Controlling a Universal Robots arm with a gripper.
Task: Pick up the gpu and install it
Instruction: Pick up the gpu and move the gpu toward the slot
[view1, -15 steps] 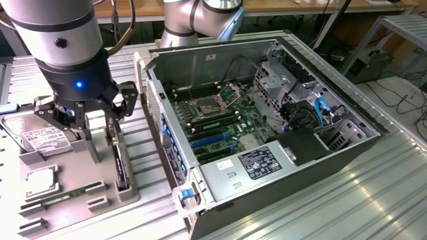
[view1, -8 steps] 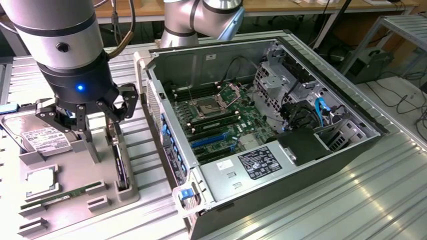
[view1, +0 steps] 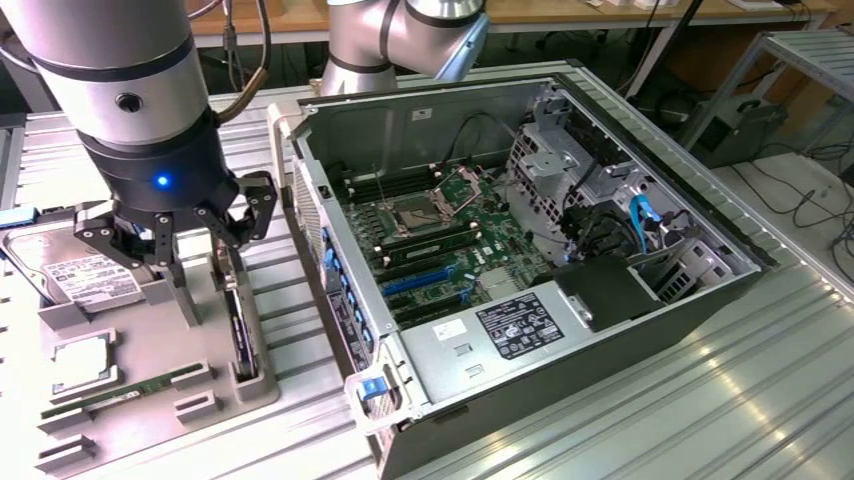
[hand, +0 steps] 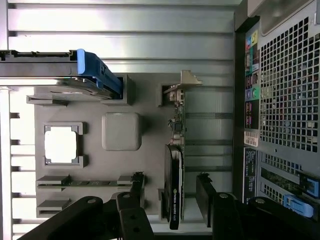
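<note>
The gpu (hand: 174, 172), a green card with a black cooler and a silver end bracket, stands on edge in a slot of the grey parts tray (hand: 150, 107). In the exterior view the gpu (view1: 242, 335) is a thin dark edge at the tray's (view1: 147, 420) right side. My gripper (view1: 180, 245) hangs open just above the tray, holding nothing. In the wrist view the gripper (hand: 171, 194) straddles the card, with one black finger on each side and a gap to each.
The tray also holds a hard drive (view1: 67, 280), a processor (view1: 80, 360) and a memory stick (view1: 120, 395). An open computer case (view1: 534, 250) lies at the exterior view's right of the tray, its motherboard (view1: 434, 235) exposed. Ribbed metal table (view1: 694, 400) surrounds both.
</note>
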